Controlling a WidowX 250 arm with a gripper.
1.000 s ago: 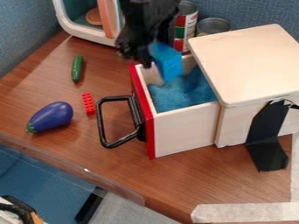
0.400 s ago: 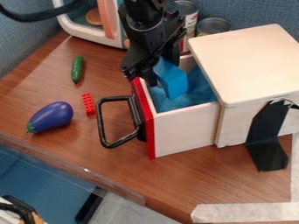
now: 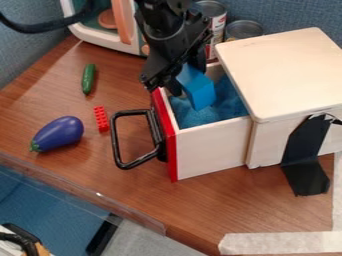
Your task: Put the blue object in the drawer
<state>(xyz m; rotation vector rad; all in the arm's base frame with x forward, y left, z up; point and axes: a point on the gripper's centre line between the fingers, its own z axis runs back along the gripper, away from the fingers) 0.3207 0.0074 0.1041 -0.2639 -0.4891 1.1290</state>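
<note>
At the upper centre, we see the black two-finger gripper (image 3: 186, 80) holding the blue box-shaped block (image 3: 199, 92) over the open, red-fronted wooden drawer (image 3: 211, 152). We judge the block light and rather stiff; its flat upper sides should give a secure grip.

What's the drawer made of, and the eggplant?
The drawer looks like wood, with pale, flat, matte sides; its red front may be painted. The eggplant seems to be smooth plastic, going by its soft shine, though rubber is possible.
</note>
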